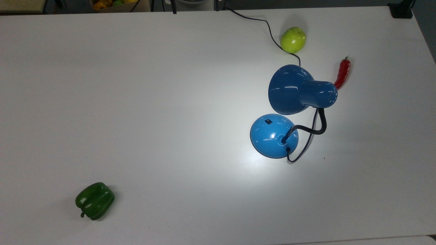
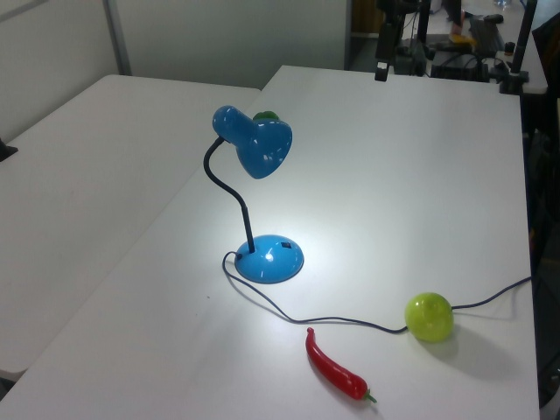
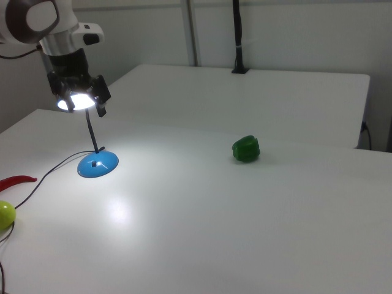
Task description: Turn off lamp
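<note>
The lamp glows well in from the bench edge, switch unpressed.
My tool hangs spread, holding nothing; pressing off-centre could skid the base or snag the cord.

A green apple is sitting near the far edge of the white counter in the top view, with a red chili pepper lying close by toward the top view's right. A green bell pepper is resting well apart from both, toward the top view's lower left. A box of fruit is standing beyond the counter's far edge.
</note>
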Controlling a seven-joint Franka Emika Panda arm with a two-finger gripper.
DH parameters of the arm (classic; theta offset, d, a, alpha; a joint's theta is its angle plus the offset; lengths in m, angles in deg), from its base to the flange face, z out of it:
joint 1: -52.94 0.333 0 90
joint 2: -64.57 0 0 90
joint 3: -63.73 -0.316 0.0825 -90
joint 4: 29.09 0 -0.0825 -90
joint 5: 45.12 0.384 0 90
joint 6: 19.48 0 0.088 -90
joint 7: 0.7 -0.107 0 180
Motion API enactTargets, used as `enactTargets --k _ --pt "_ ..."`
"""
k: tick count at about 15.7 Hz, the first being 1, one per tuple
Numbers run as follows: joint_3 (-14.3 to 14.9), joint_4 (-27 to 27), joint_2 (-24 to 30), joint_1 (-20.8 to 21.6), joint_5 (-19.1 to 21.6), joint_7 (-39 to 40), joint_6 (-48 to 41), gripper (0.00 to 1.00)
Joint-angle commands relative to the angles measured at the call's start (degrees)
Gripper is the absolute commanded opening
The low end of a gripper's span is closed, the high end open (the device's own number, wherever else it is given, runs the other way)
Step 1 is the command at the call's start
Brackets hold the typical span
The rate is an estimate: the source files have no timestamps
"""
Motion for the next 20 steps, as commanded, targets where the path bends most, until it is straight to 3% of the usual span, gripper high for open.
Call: enactTargets --k 1,12,13,14,16,18,20 --pt "0.29 -1.66 0.83 0.66 -0.52 0.88 1.35 1.00" --pt "-0.24 -2.19 0.47 0.67 -0.51 0.27 3.19 1.00" --pt "-0.24 -2.45 0.47 0.67 -0.25 0.27 3.37 0.96" --pt "-0.24 -2.45 0.39 0.67 0.01 0.35 3.37 0.86" --pt "-0.24 -2.72 0.39 0.67 0.10 0.97 3.37 0.45" --pt "-0.32 -2.81 0.39 0.75 0.19 0.97 3.46 0.28" --pt "-0.32 -2.81 0.21 0.84 0.19 0.97 3.46 0.17"
